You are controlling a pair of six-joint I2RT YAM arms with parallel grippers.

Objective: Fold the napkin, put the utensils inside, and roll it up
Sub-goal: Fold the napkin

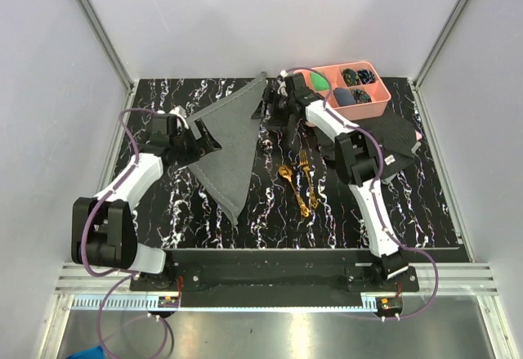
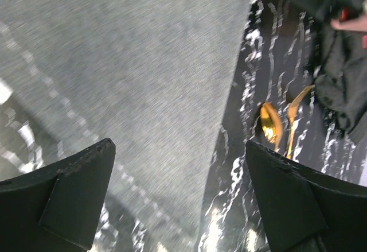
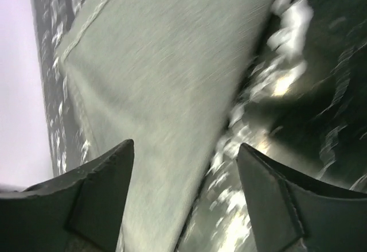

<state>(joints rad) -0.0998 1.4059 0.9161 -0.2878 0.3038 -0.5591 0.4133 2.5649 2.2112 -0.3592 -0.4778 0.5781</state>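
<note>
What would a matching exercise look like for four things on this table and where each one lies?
1 triangle-folded grey woven napkin
2 slim gold metal spoon and fork
3 pink rectangular tray
4 black patterned cloth

A far right corner
B left half
C middle, side by side
D right side, just nearer than the tray

Pairs: 1-B, 2-C, 3-A, 4-D

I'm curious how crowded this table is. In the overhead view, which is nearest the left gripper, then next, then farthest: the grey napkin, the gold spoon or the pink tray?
Measured from the left gripper:
1. Grey napkin, right at its fingertips on the left half of the table.
2. Gold spoon, mid-table, to the right.
3. Pink tray, far right corner.
</note>
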